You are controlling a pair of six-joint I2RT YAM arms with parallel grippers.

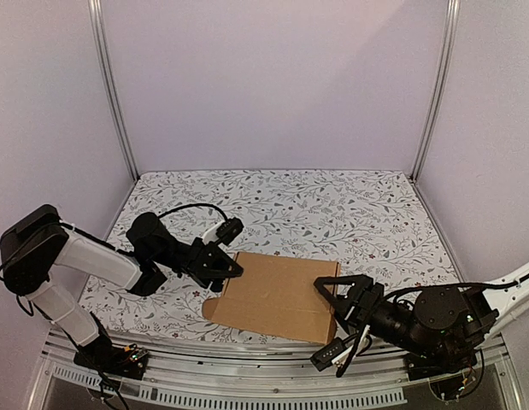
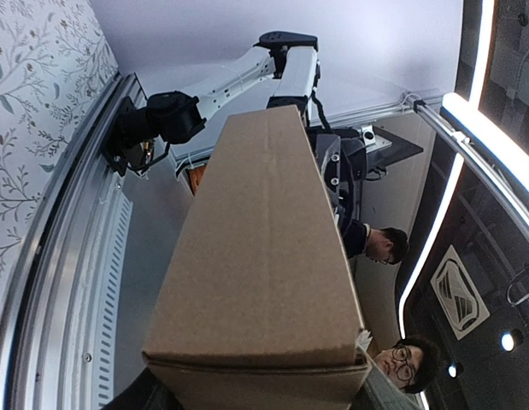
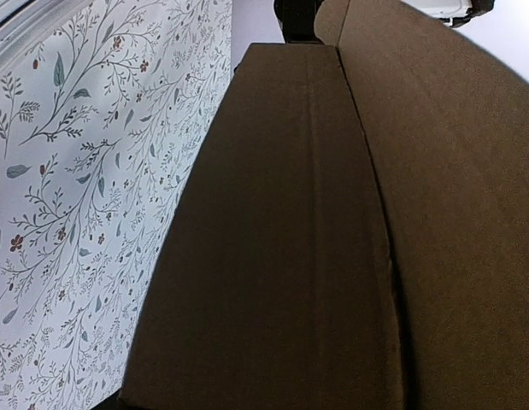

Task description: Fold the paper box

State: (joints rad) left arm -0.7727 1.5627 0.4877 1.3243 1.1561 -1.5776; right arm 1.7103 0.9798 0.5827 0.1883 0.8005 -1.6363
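The paper box (image 1: 277, 295) is a plain brown cardboard mailer, folded into a shallow rectangle, its front flap not yet tucked in, near the table's front edge. My left gripper (image 1: 223, 263) is at its upper left corner. In the left wrist view the box (image 2: 260, 256) fills the space between the jaws, which are shut on its end. My right gripper (image 1: 339, 292) sits at the box's right edge with its jaws spread astride that edge. The box's dark side (image 3: 273, 256) fills the right wrist view and hides that gripper's fingers, so contact cannot be made out.
The table (image 1: 332, 205) has a white cloth printed with leaves. Metal posts (image 1: 114, 94) and pale walls enclose it. A metal rail (image 1: 247, 376) runs along the near edge. A small cardboard tab (image 1: 211, 306) sticks out at the box's lower left.
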